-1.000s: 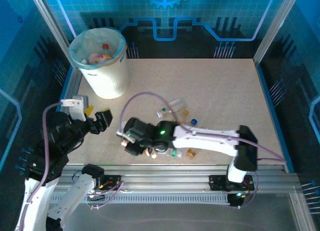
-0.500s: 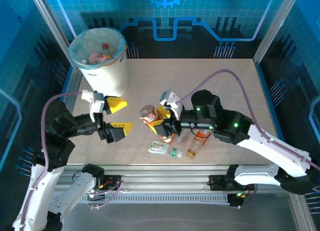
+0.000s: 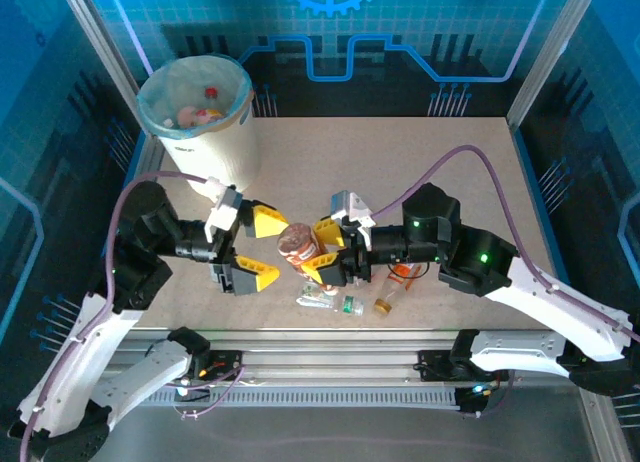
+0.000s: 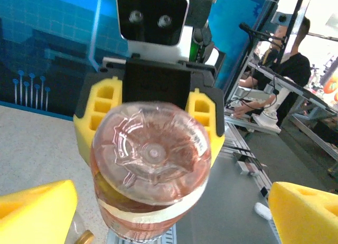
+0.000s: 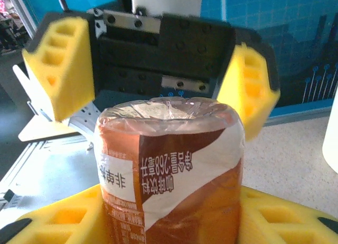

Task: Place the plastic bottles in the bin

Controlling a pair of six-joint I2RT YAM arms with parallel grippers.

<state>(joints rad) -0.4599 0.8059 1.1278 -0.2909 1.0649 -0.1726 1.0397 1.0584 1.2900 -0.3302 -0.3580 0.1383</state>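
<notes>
A brown and orange labelled plastic bottle (image 3: 299,244) is held upside down above the table, with my right gripper (image 3: 323,249) shut on its cap end. The bottle's clear base (image 4: 150,153) points at the left wrist camera, and its label (image 5: 174,170) rises between the right fingers (image 5: 55,217). My left gripper (image 3: 264,249) is open, its yellow fingers (image 4: 37,209) standing on either side of the base without touching it. Three more bottles (image 3: 322,299) (image 3: 351,305) (image 3: 401,273) lie on the table below. The white bin (image 3: 200,132) stands at the back left with bottles inside.
A loose orange-capped piece (image 3: 383,305) lies near the front rail (image 3: 330,342). Metal frame posts (image 3: 105,52) rise at both back corners. The light tabletop (image 3: 440,172) stretches bare to the back right.
The right arm lifted the bottle off the pile and turned it toward the left. My left gripper opened wide and moved right until its fingers flank the bottle's base.
</notes>
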